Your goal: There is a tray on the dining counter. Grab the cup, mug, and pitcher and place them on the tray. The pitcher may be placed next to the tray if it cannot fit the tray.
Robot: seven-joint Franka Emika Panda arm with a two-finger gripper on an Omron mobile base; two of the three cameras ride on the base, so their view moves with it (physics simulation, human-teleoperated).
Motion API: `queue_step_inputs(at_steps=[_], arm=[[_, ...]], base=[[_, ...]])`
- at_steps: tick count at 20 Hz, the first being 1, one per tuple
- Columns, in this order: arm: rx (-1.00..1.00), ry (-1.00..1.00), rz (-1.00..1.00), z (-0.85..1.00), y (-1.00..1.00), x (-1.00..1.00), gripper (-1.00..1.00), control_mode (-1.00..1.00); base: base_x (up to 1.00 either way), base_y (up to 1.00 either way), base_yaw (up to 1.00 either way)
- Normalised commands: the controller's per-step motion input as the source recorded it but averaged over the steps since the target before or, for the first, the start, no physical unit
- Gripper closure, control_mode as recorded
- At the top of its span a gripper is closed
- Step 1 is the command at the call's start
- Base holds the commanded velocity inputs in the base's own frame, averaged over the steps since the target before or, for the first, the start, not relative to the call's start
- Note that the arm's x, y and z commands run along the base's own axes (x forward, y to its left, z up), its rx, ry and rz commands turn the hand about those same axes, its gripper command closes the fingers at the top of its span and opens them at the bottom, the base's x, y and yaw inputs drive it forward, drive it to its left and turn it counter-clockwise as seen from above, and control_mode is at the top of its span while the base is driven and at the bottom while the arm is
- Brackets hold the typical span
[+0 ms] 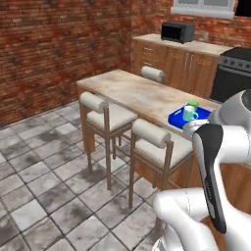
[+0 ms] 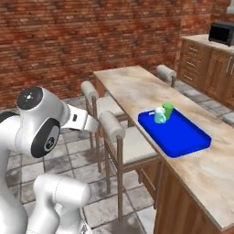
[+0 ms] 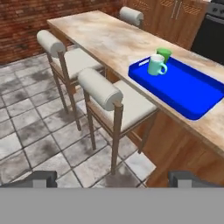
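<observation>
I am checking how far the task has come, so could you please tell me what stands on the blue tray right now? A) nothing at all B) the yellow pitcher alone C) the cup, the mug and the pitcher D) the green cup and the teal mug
D: the green cup and the teal mug stand side by side at one end of the blue tray, and the rest of the tray is bare blue.

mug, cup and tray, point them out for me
mug (image 3: 155, 65), hand view, on its pale teal side wall
cup (image 3: 165, 54), hand view, on its green side above the mug
tray (image 3: 192, 92), hand view, on its bare blue floor
</observation>
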Motion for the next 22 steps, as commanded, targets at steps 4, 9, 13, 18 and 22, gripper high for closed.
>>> queue_step_inputs(at_steps=[4, 9, 13, 18, 22], arm=[[0.0, 0.0, 0.0, 0.0, 0.0, 0.0, -1.0, 1.0], [0.0, 0.0, 0.0, 0.0, 0.0, 0.0, -1.0, 1.0], [0.0, 0.0, 0.0, 0.0, 0.0, 0.0, -1.0, 1.0], [0.0, 0.0, 0.0, 0.0, 0.0, 0.0, -1.0, 1.0], [0.0, 0.0, 0.0, 0.0, 0.0, 0.0, -1.0, 1.0]], base=[[-0.07, 0.14, 0.77], [0.0, 0.03, 0.8], [0.0, 0.01, 0.8], [0.0, 0.01, 0.77], [0.03, 0.02, 0.75]])
